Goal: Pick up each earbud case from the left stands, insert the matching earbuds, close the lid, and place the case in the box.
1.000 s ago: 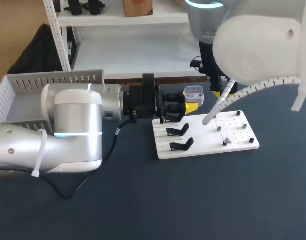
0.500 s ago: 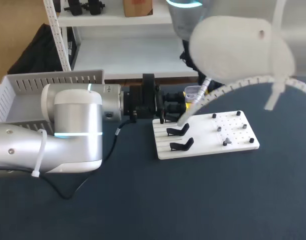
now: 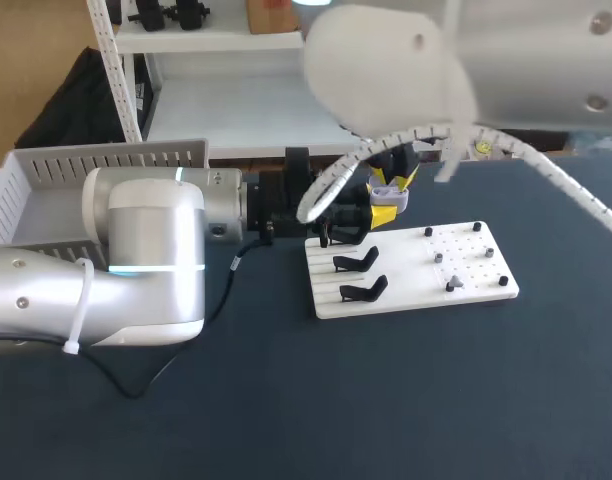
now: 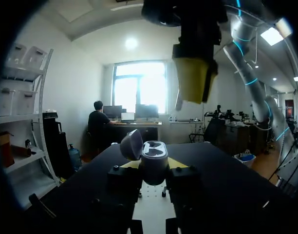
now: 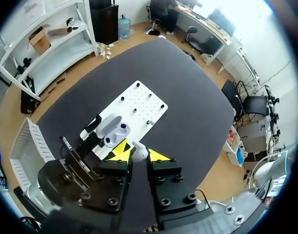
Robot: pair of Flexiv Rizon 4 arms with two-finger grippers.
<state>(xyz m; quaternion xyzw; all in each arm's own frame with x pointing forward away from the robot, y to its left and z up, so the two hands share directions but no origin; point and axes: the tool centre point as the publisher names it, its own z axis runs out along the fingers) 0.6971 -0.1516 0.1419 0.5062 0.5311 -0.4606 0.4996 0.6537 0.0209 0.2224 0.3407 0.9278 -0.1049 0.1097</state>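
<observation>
Left hand (image 4: 152,168) is clamped on the two sides of the earbud case (image 5: 114,131), holding it up over the far left end of the white board (image 3: 456,285). The lid (image 4: 131,145) is open and tipped back, sockets facing up. Right hand (image 5: 139,156) hangs just above the case, fingers together on one white earbud (image 5: 139,149). The earbud is apart from the case, not in yet.

Handling, my guess: the case is light, hard, smooth plastic and probably slippery. A low side grip suits it and leaves the lid and sockets free. The hinge looks like the weak part, so no pushing on the lid. The earbud is tiny and glossy, easy to twist or drop, and it must line up with its own socket.

Room: the straight-down path looks open, but my two hands are close and the yellow tips could knock the lid. Black stands (image 3: 356,262) sit on the board just near of the case. The grey box (image 3: 96,160) is well apart at far left, beside my left arm. Open worktop (image 3: 386,400) lies near and right.
</observation>
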